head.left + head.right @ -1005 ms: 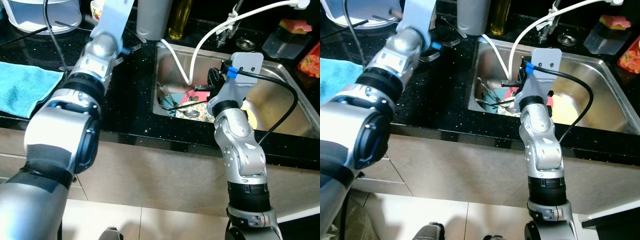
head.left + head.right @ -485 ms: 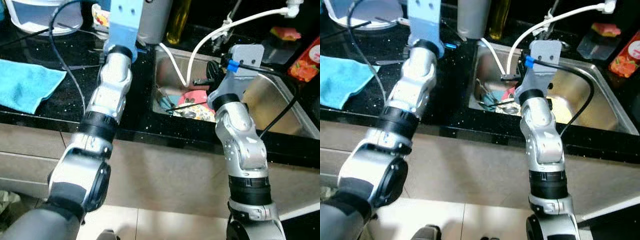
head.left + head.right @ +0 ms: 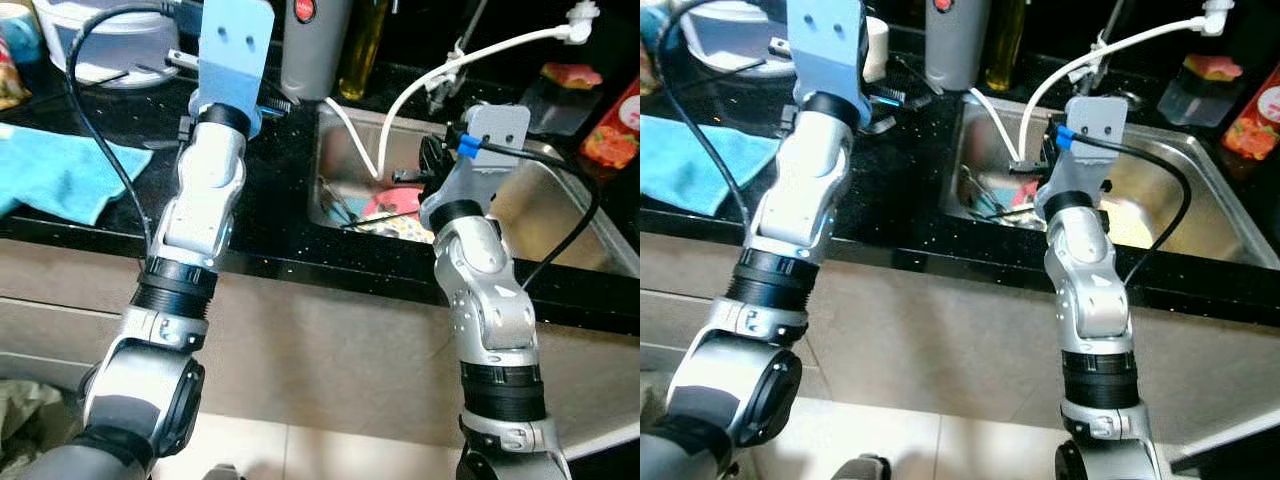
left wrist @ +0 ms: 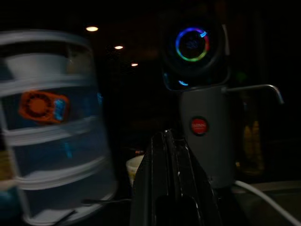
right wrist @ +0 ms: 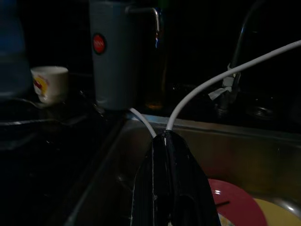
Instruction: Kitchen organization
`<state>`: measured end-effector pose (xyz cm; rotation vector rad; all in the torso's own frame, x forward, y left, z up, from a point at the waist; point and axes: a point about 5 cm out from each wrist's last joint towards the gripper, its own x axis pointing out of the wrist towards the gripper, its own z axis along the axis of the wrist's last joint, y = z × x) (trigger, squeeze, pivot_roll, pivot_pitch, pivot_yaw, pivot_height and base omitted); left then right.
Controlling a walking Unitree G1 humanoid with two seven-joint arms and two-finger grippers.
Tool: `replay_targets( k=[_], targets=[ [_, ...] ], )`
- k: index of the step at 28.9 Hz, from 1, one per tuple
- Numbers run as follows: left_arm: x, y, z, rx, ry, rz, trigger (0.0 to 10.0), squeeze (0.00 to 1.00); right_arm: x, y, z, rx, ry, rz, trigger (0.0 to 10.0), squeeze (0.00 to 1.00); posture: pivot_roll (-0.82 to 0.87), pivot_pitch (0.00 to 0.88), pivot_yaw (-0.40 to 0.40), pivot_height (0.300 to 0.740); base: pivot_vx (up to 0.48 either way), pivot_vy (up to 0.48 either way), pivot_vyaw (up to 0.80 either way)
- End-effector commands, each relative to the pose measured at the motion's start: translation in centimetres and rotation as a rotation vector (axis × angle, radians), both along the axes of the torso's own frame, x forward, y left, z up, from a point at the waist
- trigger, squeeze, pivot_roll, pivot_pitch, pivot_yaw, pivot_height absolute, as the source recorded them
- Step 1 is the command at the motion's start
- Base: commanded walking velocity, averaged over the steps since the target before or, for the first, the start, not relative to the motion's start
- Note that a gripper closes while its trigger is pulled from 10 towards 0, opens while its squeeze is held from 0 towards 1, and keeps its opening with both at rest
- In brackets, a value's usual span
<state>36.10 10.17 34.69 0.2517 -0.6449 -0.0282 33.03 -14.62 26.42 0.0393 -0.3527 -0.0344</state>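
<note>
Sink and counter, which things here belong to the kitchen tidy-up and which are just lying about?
For the job: red plate, utensils, sink, cup, right gripper, left gripper.

Lying about: blue cloth, grey dispenser, white hose, oil bottle.

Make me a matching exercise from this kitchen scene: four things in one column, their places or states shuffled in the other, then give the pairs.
Things
1. blue cloth
2. red plate
3. grey dispenser
4. right gripper

Places or states
A. standing on the counter behind the sink's left corner
B. fingers shut, over the sink
C. lying on the counter, robot's left
D. lying in the sink

Pairs: 1-C, 2-D, 3-A, 4-B
</note>
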Motion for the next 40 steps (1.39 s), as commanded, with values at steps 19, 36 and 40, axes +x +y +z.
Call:
replay_targets(
  k=[19,36,40],
  targets=[
    [-0.4,0.8,-1.7,-0.029,0.170,-0.012,10.0,0.00,-0.6,-0.7,-0.5,0.030,-0.019,-0.050,10.0,0.00,0.30,0.022,-0.026,0.740,0.000,0.000,0.00],
    [-1.8,-0.7,-3.6,0.040,0.209,-0.088,10.0,0.00,-0.8,-0.6,-1.0,0.020,0.000,-0.048,10.0,0.00,0.28,0.037,-0.039,0.740,0.000,0.000,0.00],
    [-2.9,-1.4,-4.9,0.058,0.213,-0.141,10.0,0.00,-1.1,-0.8,-2.1,0.010,0.026,-0.061,10.0,0.00,0.28,0.043,-0.047,0.740,0.000,0.000,0.00]
  ],
)
